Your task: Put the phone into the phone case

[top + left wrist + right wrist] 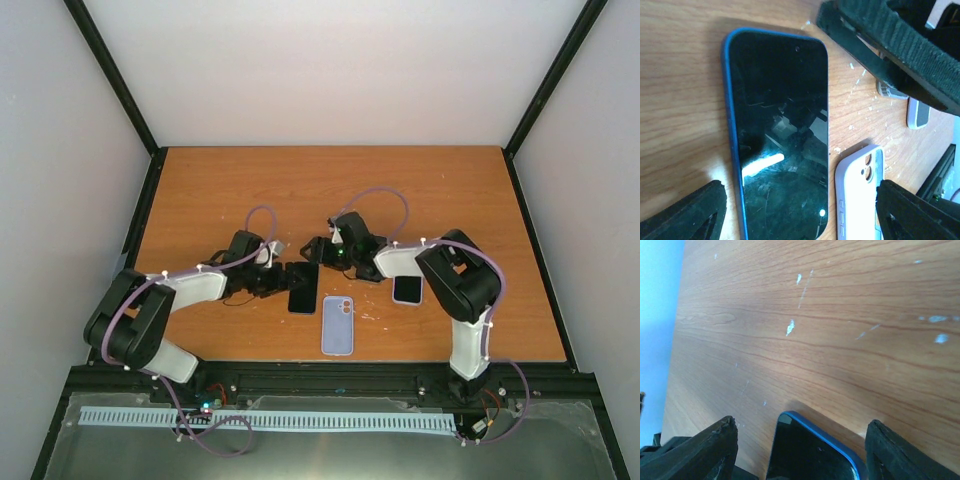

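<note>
1. We see the fingers (pixel 685 212) of the left gripper (pixel 797 210) spread wide, holding nothing. One tip is at each lower corner of the left wrist view.
2. The phone (pixel 780 125) lies flat between those two fingers, dark screen up, with a blue rim round it. Its near end runs into the gap between them. The left-hand finger is just beside the blue rim, and we cannot tell whether it touches. The other finger stands apart from the phone.
3. The right gripper (pixel 801 420) is also spread wide and holds nothing. In its own view the black tips frame one rounded corner of the phone, which sits in the gap nearer the left tip. We cannot tell whether either tip touches it.
4. From above, the two grippers face each other over the phone. The left one is at its left side and the right one at its far end.
5. The case (pixel 338 326) is pale lilac and lies flat just to the right of the phone and nearer the arm bases, apart from it. Its camera cut-out is at the far end. No finger touches it.
6. A second light device (pixel 407 289) lies further right, under the right arm's forearm.
7. All of this rests on the wooden table (pixel 450 190), whose surface shows pale scuffs.
</note>
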Available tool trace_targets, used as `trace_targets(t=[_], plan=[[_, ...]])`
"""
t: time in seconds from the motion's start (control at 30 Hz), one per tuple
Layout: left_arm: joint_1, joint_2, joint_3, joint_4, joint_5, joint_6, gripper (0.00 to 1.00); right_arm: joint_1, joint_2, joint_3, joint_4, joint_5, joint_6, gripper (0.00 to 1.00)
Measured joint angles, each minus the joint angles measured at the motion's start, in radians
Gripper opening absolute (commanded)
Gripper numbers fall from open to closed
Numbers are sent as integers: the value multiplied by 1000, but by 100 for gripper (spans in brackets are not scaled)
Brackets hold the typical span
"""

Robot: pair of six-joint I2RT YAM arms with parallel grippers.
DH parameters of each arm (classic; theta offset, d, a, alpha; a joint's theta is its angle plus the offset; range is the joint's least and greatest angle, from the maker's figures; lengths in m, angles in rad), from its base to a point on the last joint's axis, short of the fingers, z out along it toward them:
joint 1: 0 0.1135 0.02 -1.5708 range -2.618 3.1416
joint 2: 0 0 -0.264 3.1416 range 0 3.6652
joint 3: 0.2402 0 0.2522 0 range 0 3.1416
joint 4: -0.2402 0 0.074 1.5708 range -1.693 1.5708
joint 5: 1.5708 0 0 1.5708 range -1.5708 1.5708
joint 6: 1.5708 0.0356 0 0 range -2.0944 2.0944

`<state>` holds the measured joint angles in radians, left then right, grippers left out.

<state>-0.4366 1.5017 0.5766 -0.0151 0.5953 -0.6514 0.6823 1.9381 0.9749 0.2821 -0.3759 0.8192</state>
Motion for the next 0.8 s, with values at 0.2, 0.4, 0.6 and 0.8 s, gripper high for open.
trace_targets(t=[0.2,0.4,0.6,0.8], plan=[[-4,-43,43,-101,-124,1,82,-34,-91,-4,-127,37,-64,70],[-40,-41,137,-213,-267,7,83,-42,-328,-60,-273,134,-146,74],[-125,36,255,-297,-383,20,98,-42,-546,-212,-401,240,-177,87],[-177,142,313,-348,-444,24,98,-42,-721,-317,-511,314,-182,99]])
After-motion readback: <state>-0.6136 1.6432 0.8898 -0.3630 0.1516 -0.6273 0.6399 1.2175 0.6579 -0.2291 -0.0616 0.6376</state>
